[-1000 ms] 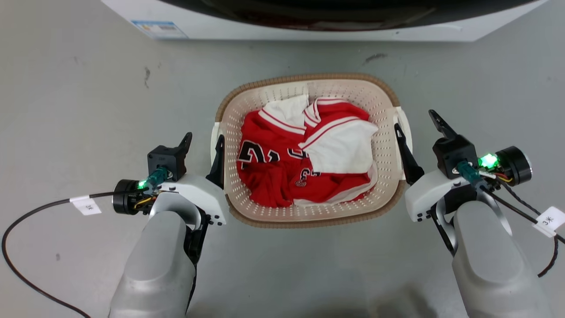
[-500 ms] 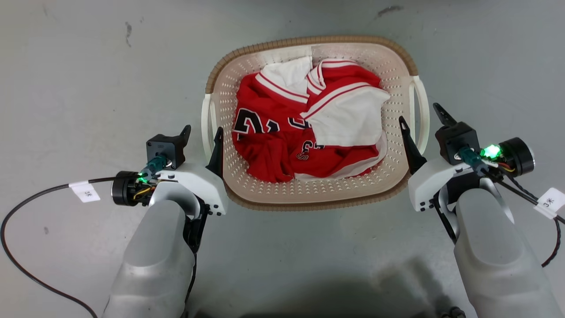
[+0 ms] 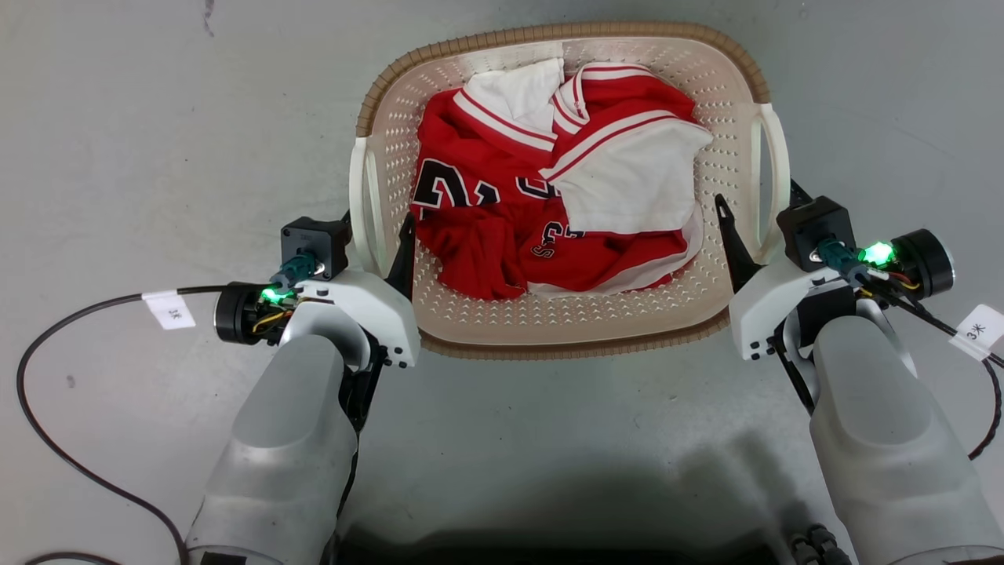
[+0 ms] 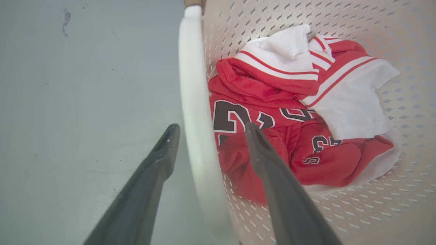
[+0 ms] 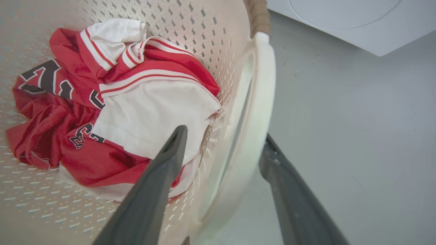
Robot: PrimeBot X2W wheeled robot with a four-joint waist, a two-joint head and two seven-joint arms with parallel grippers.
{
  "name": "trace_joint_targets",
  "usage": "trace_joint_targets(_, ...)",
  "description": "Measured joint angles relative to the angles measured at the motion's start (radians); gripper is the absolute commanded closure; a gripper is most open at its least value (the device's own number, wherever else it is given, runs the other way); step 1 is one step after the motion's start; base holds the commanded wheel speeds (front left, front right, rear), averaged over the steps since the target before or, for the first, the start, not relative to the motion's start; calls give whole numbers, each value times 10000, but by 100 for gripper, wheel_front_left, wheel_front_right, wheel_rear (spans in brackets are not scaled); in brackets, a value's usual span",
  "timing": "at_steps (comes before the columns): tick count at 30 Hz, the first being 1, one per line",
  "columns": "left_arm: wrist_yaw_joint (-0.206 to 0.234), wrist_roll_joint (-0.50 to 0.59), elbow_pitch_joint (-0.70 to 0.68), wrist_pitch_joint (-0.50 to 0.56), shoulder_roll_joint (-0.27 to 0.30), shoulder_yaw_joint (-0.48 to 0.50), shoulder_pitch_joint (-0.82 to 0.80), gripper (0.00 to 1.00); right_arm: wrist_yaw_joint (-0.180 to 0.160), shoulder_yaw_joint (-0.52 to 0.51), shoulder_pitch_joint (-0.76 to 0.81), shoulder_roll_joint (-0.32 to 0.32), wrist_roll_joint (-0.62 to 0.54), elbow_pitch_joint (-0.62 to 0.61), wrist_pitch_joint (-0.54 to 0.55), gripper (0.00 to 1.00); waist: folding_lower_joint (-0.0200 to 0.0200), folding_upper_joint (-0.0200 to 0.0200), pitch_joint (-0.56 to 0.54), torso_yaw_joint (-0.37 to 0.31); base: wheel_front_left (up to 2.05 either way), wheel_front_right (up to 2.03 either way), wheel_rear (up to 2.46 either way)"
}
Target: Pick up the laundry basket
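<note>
Moved: left claw (image 3: 375, 235), right claw (image 3: 754, 196) down — a side handle (image 3: 361, 196) now between each one's fingers.
Jaws: both wide, unclosed.
Next: clamp, lift laundry basket (image 3: 565, 349).

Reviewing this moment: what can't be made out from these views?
- Whether the laundry basket is off the floor: head view, its own body hides its underside.
- Full lettering on the jersey: every view, folds cover it.
- The washing machine: right wrist view, cut off by the top edge.
- Outer finger of the right gripper: head view, mostly behind the gripper's own body.
</note>
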Motion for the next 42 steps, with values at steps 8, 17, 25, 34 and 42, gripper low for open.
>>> trace_joint_targets(8, 165, -198, 255, 0, 4, -428, -238, 93, 0, -77, -244, 0, -61, 476, 0, 100, 0, 0, 84, 55, 0, 0, 0)
trace_joint_targets(17, 251, -401, 489, 19, -2, -604, -229, 100, -4, 2, -284, 12, 46, 828, 0, 100, -1, 0, -387, 74, 0, 0, 0)
trace_joint_targets(25, 232, -397, 947, 35, -27, -405, 374, 100, -4, 466, 131, 27, 499, 1670, -4, 100, -1, 0, -1699, -29, 0, 0, 0)
trace_joint_targets(34, 71, -531, 1749, 42, -21, -610, 1017, 100, -19, 1430, 417, 21, 1131, 2989, -8, 100, -2, 0, -3319, -153, 0, 0, 0)
trace_joint_targets(42, -100, -901, 2744, 33, -10, -1183, 1420, 100, -21, 2428, 722, -6, 1592, 3804, 12, 100, -2, 1, -4779, -219, 0, 0, 0)
